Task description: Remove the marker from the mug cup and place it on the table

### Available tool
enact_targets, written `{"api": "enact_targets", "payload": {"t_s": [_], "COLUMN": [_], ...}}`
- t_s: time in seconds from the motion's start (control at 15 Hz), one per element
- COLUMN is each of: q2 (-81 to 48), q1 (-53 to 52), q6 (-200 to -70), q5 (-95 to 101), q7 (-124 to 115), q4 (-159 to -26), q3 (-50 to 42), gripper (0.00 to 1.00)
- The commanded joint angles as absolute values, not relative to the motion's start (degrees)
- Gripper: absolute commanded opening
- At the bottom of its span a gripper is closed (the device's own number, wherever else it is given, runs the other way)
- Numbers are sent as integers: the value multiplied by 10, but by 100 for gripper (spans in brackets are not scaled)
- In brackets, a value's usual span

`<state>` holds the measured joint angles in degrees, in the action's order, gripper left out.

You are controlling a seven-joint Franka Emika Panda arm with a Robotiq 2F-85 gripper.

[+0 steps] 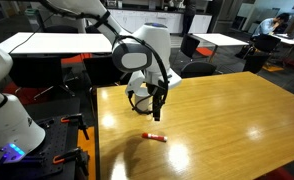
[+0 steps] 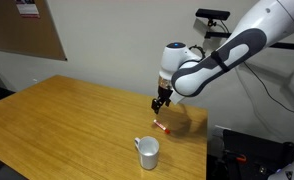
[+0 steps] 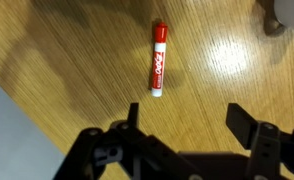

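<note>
We see the marker [image 3: 158, 60] lying flat on the worktop [image 3: 57, 60], out of the mug [image 2: 148, 152] and touched by nothing. In the wrist view it runs nearly straight up and down the picture: a red cap at the upper end and a white barrel with red print below it. In both exterior views it shows as a small red stick [image 1: 154, 137] on the honey-coloured wood [image 1: 227, 115], and again [image 2: 162, 128] near the worktop's [image 2: 67, 115] edge.

The pincer [image 3: 187, 125] hangs above the marker with its jaws spread wide and nothing between them. In the wrist view, the two dark fingers [image 3: 242, 120] stand well apart along the lower edge of the picture, with only bare wood in the gap. The marker lies beyond them, clear of both. In both exterior views the pincer [image 1: 159, 110] points down at the wood and sits clearly above the marker, without contact [image 2: 161, 102].

The mug stands upright on the worktop, near the marker but apart from it, with its handle [image 2: 136, 143] turned to the left of the picture. Its opening faces up, and we cannot make out anything inside it.

The white arm [image 2: 222, 55] reaches over the worktop from the side. In an exterior view, white-topped tables [image 1: 47, 42] stand behind it.
</note>
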<state>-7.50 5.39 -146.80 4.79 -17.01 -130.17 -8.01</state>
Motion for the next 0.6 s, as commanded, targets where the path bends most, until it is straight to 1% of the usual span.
{"api": "enact_targets", "payload": {"t_s": [0.0,0.53], "q2": [-16,62], "q1": [43,43], "q6": [-1451,-1469], "q5": [67,85], "q7": [-163,-156], "q4": [-1331,-1378], "q3": [-75,-54], "gripper": [100,100]}}
